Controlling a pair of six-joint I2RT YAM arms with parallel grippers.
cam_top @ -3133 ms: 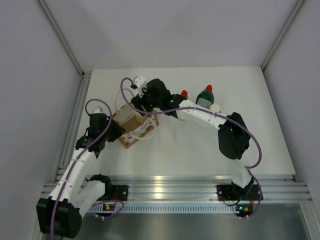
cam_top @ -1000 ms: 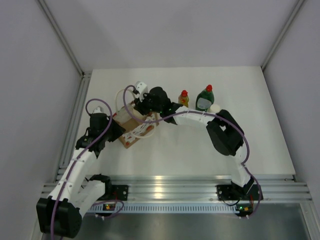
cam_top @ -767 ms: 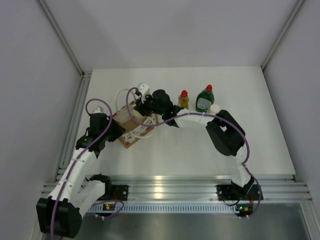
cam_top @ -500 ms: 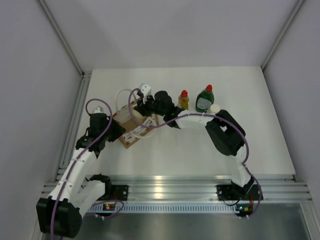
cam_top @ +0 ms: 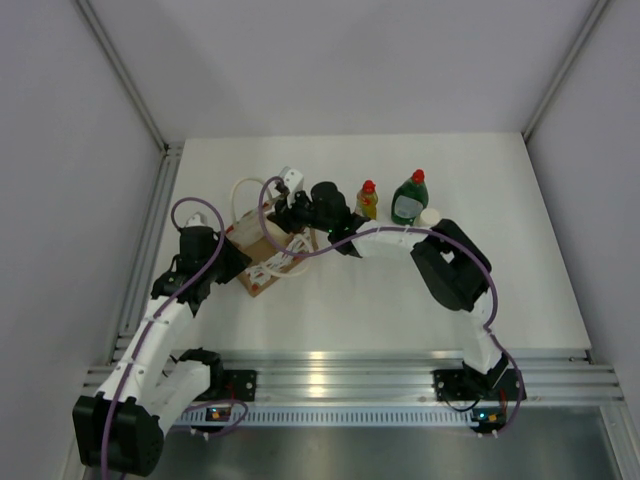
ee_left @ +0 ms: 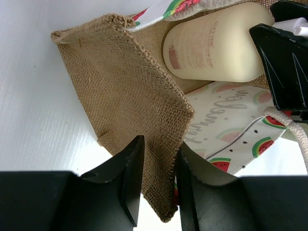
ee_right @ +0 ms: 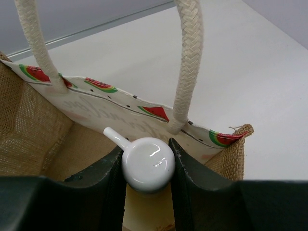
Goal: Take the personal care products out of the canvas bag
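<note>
**Pump bottle pinched by its head, bag wall clamped**

The right gripper [ee_right: 146, 168] is seen pressed in on the white pump head [ee_right: 148, 163], one finger tight against each side and the spout poking out to the left. Below it, the cream pump bottle [ee_left: 216, 43] is shown with its body inside the canvas bag [ee_left: 125, 86], against the burlap lining. The two strands of one rope handle [ee_right: 190, 62] are arched up just beyond the pump head, rooted in the watermelon-print panel.

At the other side, the left gripper [ee_left: 159, 159] is closed to a narrow gap, and the bag's burlap side wall is nipped between its fingers near the edge.

On the table [cam_top: 400, 300], the bag is placed towards the far left, between the two arms. To its right, three products are stood outside it: the yellow bottle [cam_top: 368, 199], the dark green bottle [cam_top: 409, 198] and, just beside that, the cream cylinder [cam_top: 430, 216].
</note>
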